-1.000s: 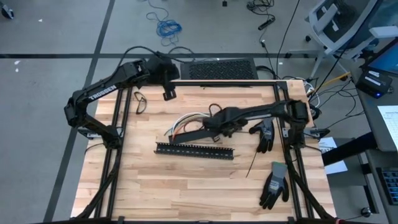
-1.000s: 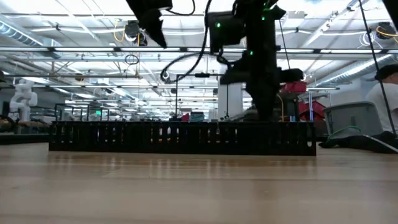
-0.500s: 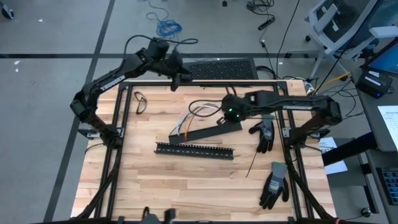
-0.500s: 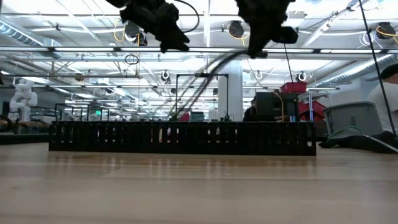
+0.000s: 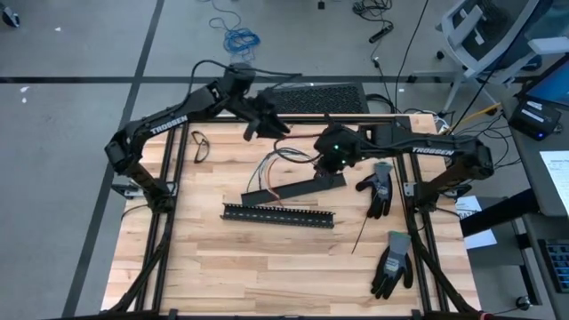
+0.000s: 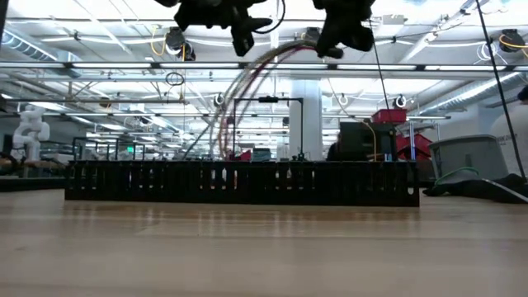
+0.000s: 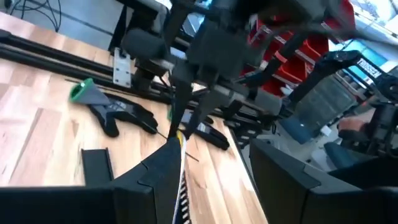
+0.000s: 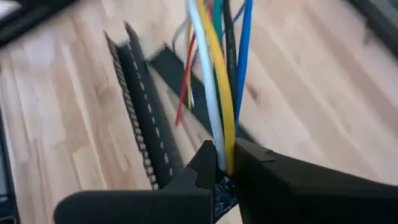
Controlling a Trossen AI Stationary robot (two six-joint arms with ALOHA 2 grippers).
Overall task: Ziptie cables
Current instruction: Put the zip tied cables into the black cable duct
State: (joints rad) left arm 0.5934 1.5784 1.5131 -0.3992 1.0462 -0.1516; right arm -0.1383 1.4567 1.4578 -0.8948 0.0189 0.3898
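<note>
- The right gripper (image 5: pixel 331 160) is hanging above the middle of the table (image 5: pixel 267 258), toward the far edge, with its jaws clamped on the cables (image 5: pixel 276 169).
- In the right wrist view the two dark fingers (image 8: pixel 205 163) are pinching the cables (image 8: pixel 217 87), thin smooth strands of white, yellow, green, black, blue and red that are fanning away from the grip.
- In the low view the cables (image 6: pixel 247 91) are arching, lifted off the tabletop, from the right gripper (image 6: pixel 342 25) down behind the comb rail (image 6: pixel 239 183).
- The left gripper (image 5: pixel 264 122) is hovering over the far edge of the table, left of the right gripper and apart from it; its jaws are partly apart.
- The comb rail (image 5: pixel 277 215) is lying at the table's centre, long, black and toothed, parallel to the near edge.
- A flat black strip (image 5: pixel 302 188) is lying tilted just beyond the rail, under the right gripper.
- Two dark knit gloves are resting by the right edge, one (image 5: pixel 380 191) mid-edge and one (image 5: pixel 392 263) with a green cuff nearer the near right corner; a thin black zip tie (image 5: pixel 361 236) is lying between them.
- A pair of glasses (image 5: pixel 199 147) is sitting near the far left corner.
- The table is pale, striped butcher-block wood; its near half and left side are offering open room.
</note>
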